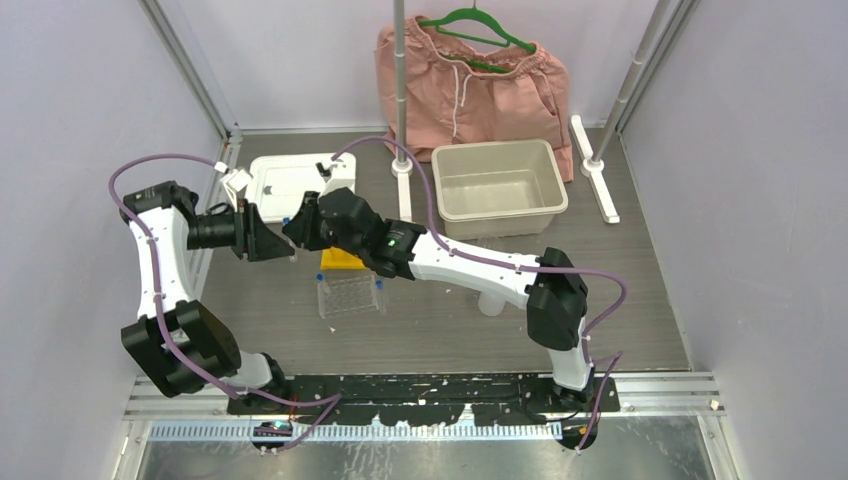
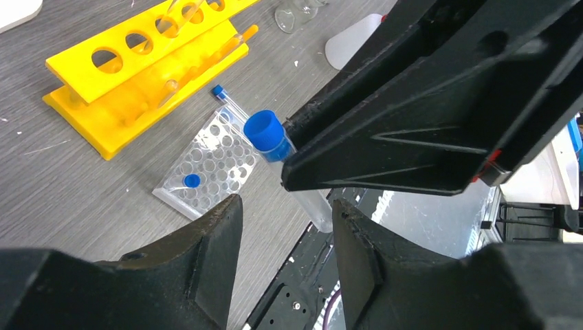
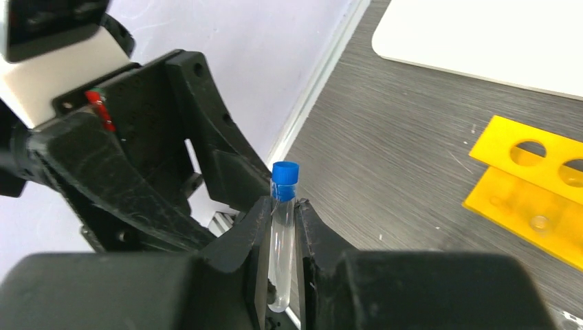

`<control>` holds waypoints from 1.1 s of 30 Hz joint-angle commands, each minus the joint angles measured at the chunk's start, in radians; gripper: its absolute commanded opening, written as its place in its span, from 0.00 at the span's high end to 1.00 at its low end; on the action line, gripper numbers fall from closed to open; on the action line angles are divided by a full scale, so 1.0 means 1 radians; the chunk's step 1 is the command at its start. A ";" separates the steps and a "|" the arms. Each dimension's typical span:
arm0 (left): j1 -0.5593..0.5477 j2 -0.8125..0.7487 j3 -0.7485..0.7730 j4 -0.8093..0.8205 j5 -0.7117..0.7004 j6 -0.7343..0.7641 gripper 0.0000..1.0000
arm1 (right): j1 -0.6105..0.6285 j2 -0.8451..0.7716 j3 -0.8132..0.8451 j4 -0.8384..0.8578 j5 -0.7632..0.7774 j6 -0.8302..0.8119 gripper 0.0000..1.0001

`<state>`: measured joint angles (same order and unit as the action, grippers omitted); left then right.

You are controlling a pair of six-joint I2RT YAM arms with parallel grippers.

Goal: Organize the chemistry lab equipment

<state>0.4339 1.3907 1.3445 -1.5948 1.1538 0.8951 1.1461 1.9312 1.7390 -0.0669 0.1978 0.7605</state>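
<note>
My left claw [image 2: 285, 210] is unclenched. Its jaws stand apart on either side of the lower end of the tube [image 2: 269, 136], and I can't see either finger touching the plastic. The tube hangs in the air, left of the rack [image 1: 342, 261] and well above the table. My right claw [image 3: 280, 230] is clenched on it just under the blue cap.

The handover is where I expect trouble. If my left jaws meet the tube off-centre, one finger will push it sideways against the right claw's hold, which could bend the tube or lever it loose. The rounded bottom tip gives little to bite on, so a pinch too low may squirt it out. If both claws clamp and either arm drifts, the plastic takes the strain, or the cap pulls off.

If my right claw lets go before the left has a firm hold, the tube drops. It could roll on the bare table or knock the tray [image 2: 213, 161] below, where another tube stands and one more lies beside it.

The claws are also crowded. My right fingers sit just above my left, and a small misjudgement would knock them together. The tube is tilted too, so it may jam at a rack hole later.
</note>
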 commanded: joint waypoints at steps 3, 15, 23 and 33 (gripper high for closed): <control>-0.008 -0.003 -0.012 -0.110 0.048 -0.028 0.50 | 0.003 -0.001 0.035 0.131 -0.031 0.053 0.99; -0.022 -0.023 -0.046 0.009 -0.025 -0.119 0.90 | -0.001 0.015 0.036 0.139 -0.040 0.062 0.74; -0.028 -0.072 -0.070 0.054 -0.088 -0.070 1.00 | -0.066 0.070 0.264 -0.252 -0.200 0.003 0.53; -0.069 -0.139 -0.088 0.119 -0.122 -0.076 1.00 | -0.084 0.111 0.360 -0.364 -0.340 -0.029 0.56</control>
<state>0.3794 1.2819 1.2648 -1.5211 1.0416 0.8158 1.0557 2.0315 2.0487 -0.3973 -0.0540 0.7551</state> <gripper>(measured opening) 0.105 0.447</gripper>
